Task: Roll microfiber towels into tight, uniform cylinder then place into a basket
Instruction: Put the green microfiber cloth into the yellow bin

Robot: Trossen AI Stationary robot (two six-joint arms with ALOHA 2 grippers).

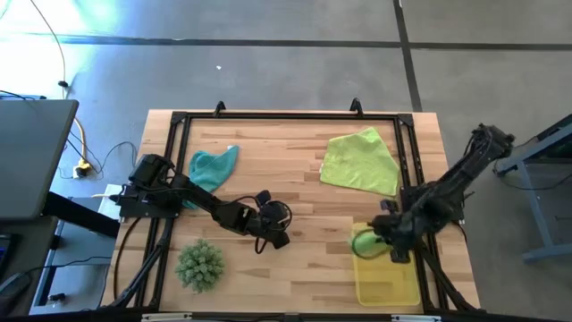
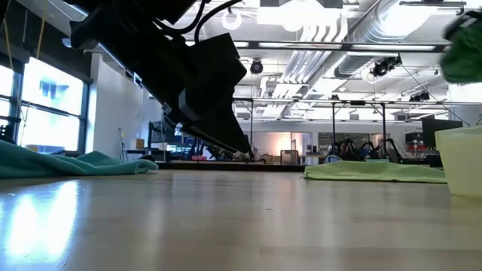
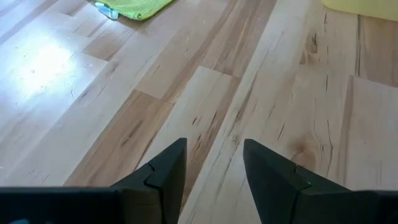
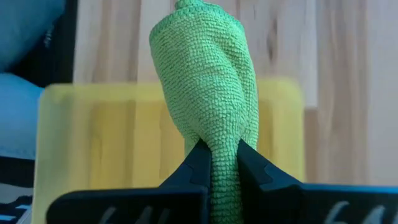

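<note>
we see the right gripper [image 4: 221, 155] pinched tight on the rolled bright green towel [image 4: 208, 81], held over the yellow basket [image 1: 386, 284]. left gripper [image 3: 214, 171] hovers mid-table, fingers apart, holding nothing. teal towel [image 1: 213, 166] and pale yellow-green towel [image 1: 362, 161] lie loose on the table [image 1: 295, 192].

Bright overhead lighting, glare on table [image 3: 50, 68], blurred basket [image 4: 124, 130], perhaps window backlight
</note>
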